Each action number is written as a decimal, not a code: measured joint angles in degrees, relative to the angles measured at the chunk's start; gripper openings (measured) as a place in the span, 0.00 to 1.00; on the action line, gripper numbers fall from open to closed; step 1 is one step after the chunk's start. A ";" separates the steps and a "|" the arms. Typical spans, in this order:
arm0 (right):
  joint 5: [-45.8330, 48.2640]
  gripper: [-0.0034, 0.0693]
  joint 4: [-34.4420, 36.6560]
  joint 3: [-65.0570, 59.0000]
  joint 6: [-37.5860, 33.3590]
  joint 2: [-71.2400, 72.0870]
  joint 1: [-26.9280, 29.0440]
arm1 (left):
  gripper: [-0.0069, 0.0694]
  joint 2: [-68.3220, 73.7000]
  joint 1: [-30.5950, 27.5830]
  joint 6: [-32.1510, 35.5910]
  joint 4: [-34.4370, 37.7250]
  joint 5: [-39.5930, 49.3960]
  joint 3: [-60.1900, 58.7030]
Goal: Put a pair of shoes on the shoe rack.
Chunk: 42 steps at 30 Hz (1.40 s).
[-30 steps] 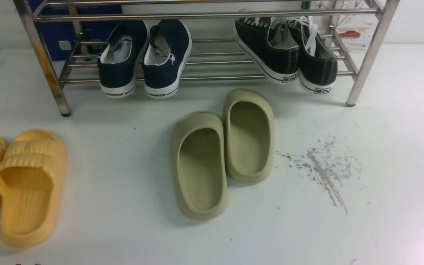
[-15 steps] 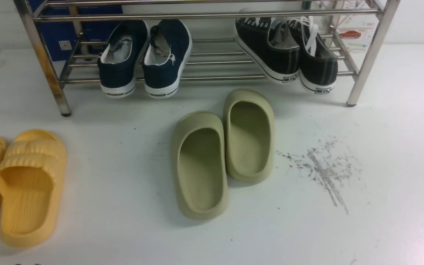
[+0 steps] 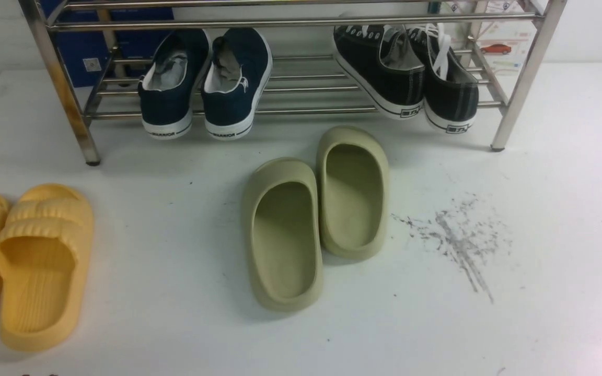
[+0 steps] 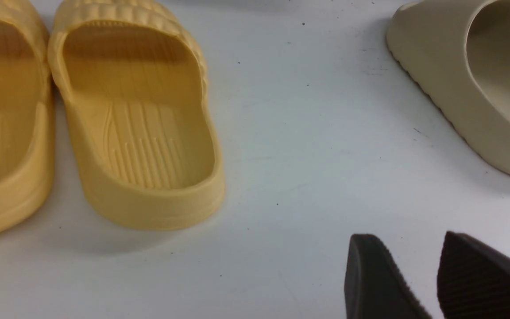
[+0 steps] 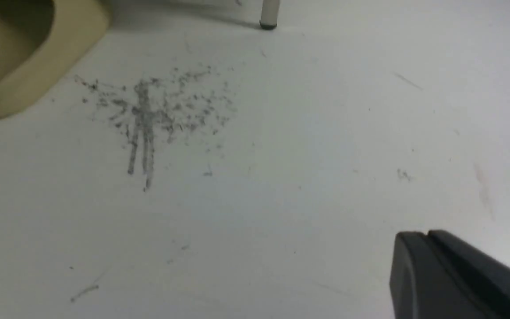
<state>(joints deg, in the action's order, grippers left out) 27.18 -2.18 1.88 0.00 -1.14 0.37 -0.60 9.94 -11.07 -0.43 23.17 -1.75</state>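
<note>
Where shelved, black sneakers [image 3: 403, 73] (paired).

I cannot tell surely which sort of place this is. A steel rack [image 3: 301, 23] holds navy slip-ons [image 3: 233, 83] and black sneakers [image 3: 397, 68], and foam slippers [image 3: 282, 235] lie on the white surface [image 3: 175, 271], so it resembles a shoe corner of a home or a shop. The pale wall [image 3: 593, 31] behind does not settle this.
</note>
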 joint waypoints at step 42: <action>-4.80 0.21 0.62 -2.68 -0.30 1.71 1.28 | 0.40 -0.07 0.00 0.00 0.43 -0.13 0.00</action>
<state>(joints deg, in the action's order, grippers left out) 22.38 -1.56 -0.80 -0.30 0.57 1.65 -0.67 9.94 -11.07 0.00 23.04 -1.75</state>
